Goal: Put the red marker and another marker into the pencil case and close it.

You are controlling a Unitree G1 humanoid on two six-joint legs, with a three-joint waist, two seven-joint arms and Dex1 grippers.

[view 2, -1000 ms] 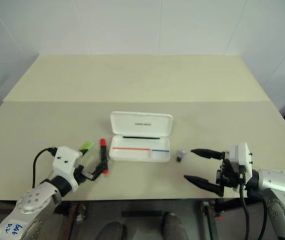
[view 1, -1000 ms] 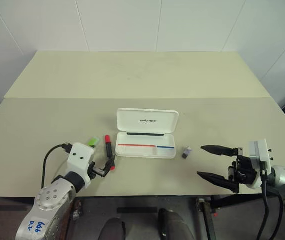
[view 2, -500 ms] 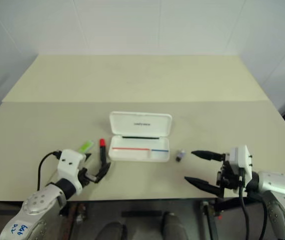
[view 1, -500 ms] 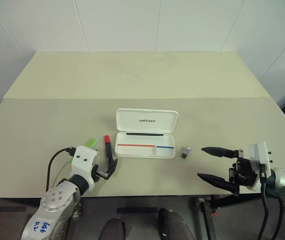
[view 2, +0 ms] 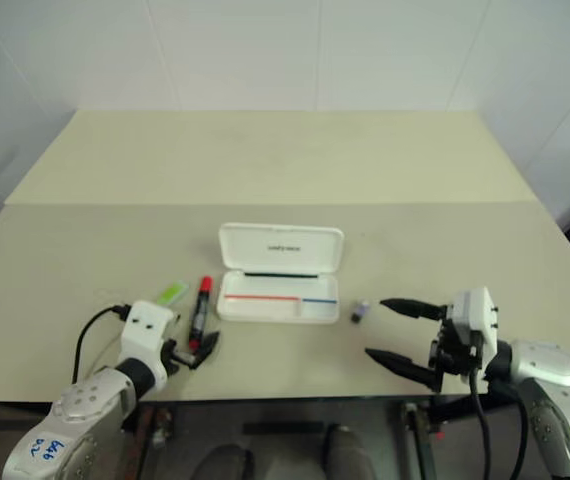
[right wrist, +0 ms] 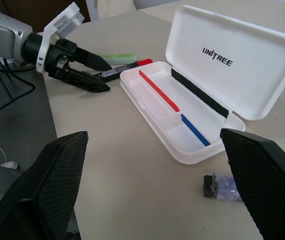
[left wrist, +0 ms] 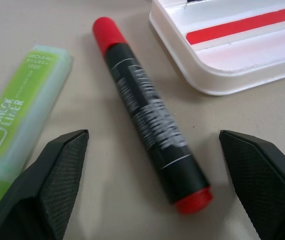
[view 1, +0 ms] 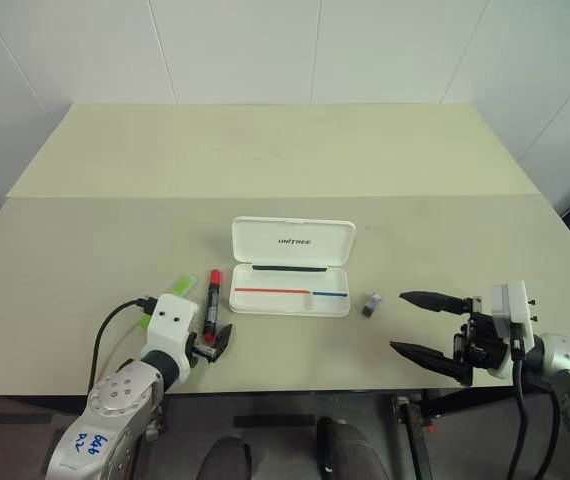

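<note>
Pale beige bench (view 1: 285,160) against white wall. Pencil case (view 1: 293,266) near bench centre, lid swung up and open, "unitree" lettering on lid, red and blue lines inside tray; tray holds no markers. Red marker (view 1: 210,305) flat on bench just left of case, apart from it, red cap toward far side, red tail end toward near edge. Green highlighter (view 1: 181,285) flat just left of red marker, not touching it, printed label facing up in left wrist view (left wrist: 17,115). Small grey block (view 1: 372,304) on bench just right of case. Left gripper (view 1: 208,343) low at near end of red marker, jaws spread wide, one finger either side of marker's tail end in wrist view, nothing gripped; no contact with marker visible. Red marker (left wrist: 150,137) between the two fingers there, corner of case tray (left wrist: 222,55) beyond. Right gripper (view 1: 427,325) off to right of grey block, well apart from case, jaws spread fully, empty, pointing toward the case. Black cable looping at left wrist (view 1: 105,325).
</note>
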